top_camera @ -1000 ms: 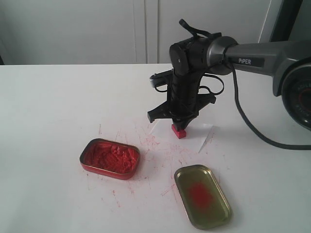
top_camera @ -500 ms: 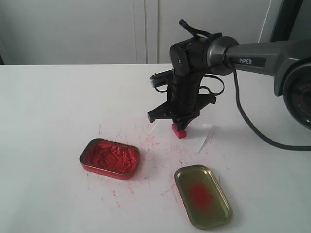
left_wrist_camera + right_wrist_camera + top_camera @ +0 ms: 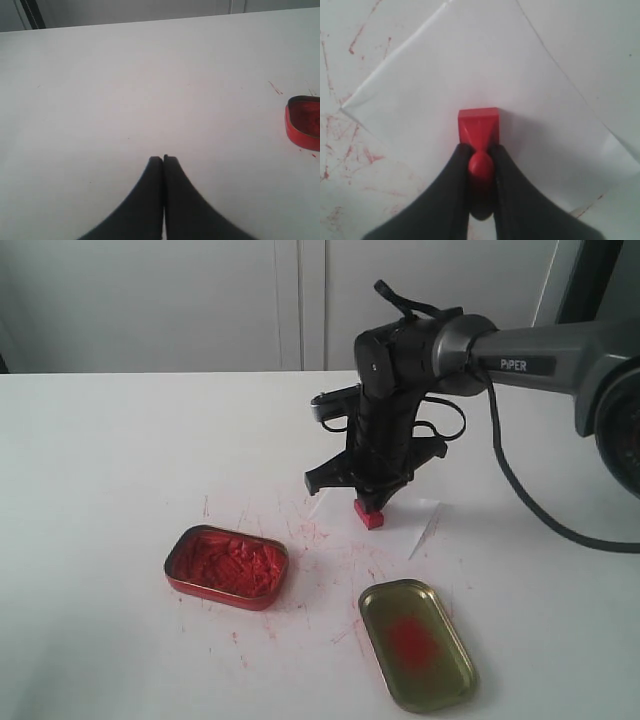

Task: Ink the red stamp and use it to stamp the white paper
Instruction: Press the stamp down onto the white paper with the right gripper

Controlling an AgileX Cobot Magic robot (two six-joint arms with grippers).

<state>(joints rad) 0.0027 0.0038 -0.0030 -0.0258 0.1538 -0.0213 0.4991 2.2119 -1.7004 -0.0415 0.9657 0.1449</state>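
Observation:
The red stamp [image 3: 368, 514] stands with its square base down on the white paper [image 3: 420, 514], near the sheet's middle. My right gripper [image 3: 371, 498] is shut on the stamp's narrow handle from above. In the right wrist view the stamp [image 3: 478, 131] rests on the paper [image 3: 470, 70], and the dark fingers [image 3: 451, 186] pinch its rounded handle; the gripper [image 3: 480, 150] hides the back of the handle. No imprint shows on the sheet. My left gripper [image 3: 163, 159] is shut with nothing in it, over bare tabletop, and it is not seen in the exterior view.
The red tin of ink paste [image 3: 227, 566] lies open at front left; its edge [image 3: 303, 123] shows in the left wrist view. The gold lid with a red smear [image 3: 416, 643] lies at front right. Red streaks mark the table [image 3: 100, 460] between tin and paper.
The right arm's upper part has shifted slightly to the right and back; the stamp stays in the same spot on the paper, still gripped.

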